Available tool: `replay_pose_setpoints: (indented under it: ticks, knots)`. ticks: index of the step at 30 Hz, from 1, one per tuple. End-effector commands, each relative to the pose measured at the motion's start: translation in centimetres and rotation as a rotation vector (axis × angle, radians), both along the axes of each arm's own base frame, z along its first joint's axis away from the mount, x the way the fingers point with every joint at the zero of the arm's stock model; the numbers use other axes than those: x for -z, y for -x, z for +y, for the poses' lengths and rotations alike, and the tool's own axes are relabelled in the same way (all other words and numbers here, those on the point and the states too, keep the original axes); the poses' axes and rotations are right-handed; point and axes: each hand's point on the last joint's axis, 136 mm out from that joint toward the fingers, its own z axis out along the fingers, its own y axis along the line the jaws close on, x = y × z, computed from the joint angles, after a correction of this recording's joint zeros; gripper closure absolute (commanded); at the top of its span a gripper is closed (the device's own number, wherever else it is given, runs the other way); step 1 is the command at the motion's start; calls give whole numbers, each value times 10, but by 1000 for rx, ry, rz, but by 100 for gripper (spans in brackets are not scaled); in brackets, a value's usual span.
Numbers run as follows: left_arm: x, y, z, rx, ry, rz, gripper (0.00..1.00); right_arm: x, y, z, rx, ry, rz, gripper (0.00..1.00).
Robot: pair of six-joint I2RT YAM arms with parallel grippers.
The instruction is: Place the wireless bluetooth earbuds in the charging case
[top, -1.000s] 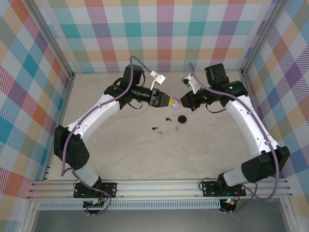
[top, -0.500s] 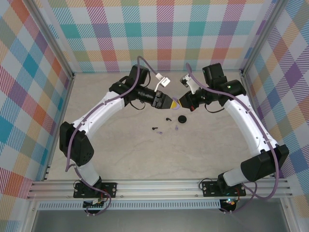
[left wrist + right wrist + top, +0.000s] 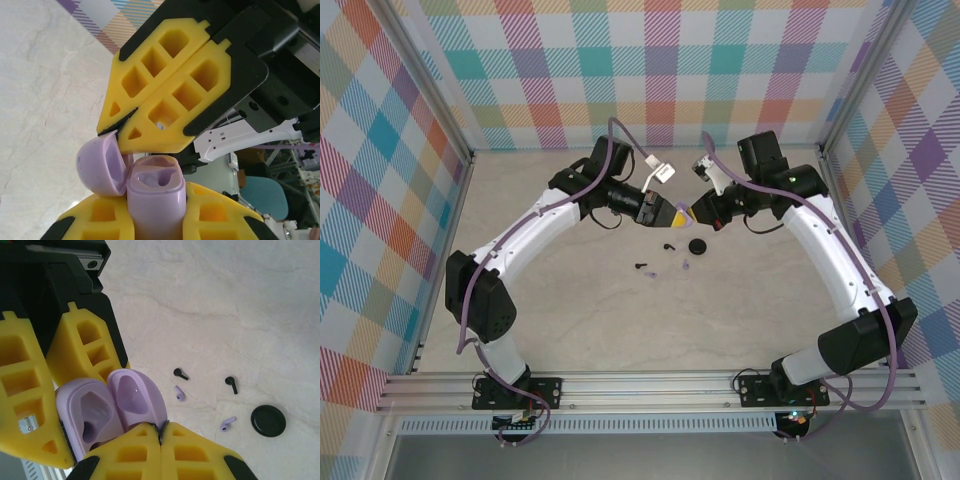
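Bench (image 3: 620, 330): pale marbled top, closed in by checked walls (image 3: 650, 70) at the back and on both sides, with a metal rail (image 3: 650, 385) along the near edge carrying both arm bases. Open room: a broad bare stretch of bench between the rail and the small items, and bare strips outside each arm towards the side walls. The two arms arch inward and meet near the back centre, above the bench. Left pincer (image 3: 670, 213): closed on the body of the lavender charging case (image 3: 152, 192), one yellow finger on each side of it. Lid (image 3: 100, 162) of that case: hinged open and tilted to one side. Right pincer (image 3: 161, 440): fingers pressed together, with their tips against the lid's rim; whether the rim is pinched between them cannot be told. Case contents: two hollow wells of bare lavender plastic. Loose on the bench, just nearward of the raised pincers: two black earbuds (image 3: 181, 373) and two lavender earbuds (image 3: 179, 393), scattered apart from one another, none touching. Black round case (image 3: 268, 420): flat on the bench just beside the outermost lavender earbud; open or shut not discernible, contents not visible. Both arm links flank the cluster, and the bench on its near side lies open.
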Motion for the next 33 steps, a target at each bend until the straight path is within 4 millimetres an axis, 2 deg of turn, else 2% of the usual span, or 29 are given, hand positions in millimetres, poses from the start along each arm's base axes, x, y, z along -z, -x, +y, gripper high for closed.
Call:
replay_pose_setpoints:
  ticks: [1, 7, 9, 13, 17, 23, 26, 30, 33]
  knots:
    - [-5, 4, -4, 21, 9, -28, 99, -11, 3, 5, -20, -17, -26, 93]
    - [0, -2, -1, -13, 0, -117, 100, -23, 7, 2, -9, -46, -65, 75]
    - [-2, -4, 0, -26, 32, -193, 100, -30, 8, -2, 5, -60, -83, 70]
    - [-7, 5, 5, 15, 132, -393, 100, -43, 13, -8, 15, -111, -103, 60]
    - [-3, 6, 9, 26, 131, -516, 100, -48, 14, -17, 46, -142, -113, 50]
    - [9, 1, 16, -31, 130, -657, 100, -28, 14, -24, 83, -144, -58, 46]
    - [9, 6, 18, -15, 151, -691, 100, -17, 14, -26, 108, -160, -30, 45]
    - [7, 12, 25, -67, 239, -791, 100, 3, 6, -38, 222, -165, 35, 46]
    - [14, 11, 28, -99, 262, -795, 100, 14, 8, -40, 244, -187, 114, 46]
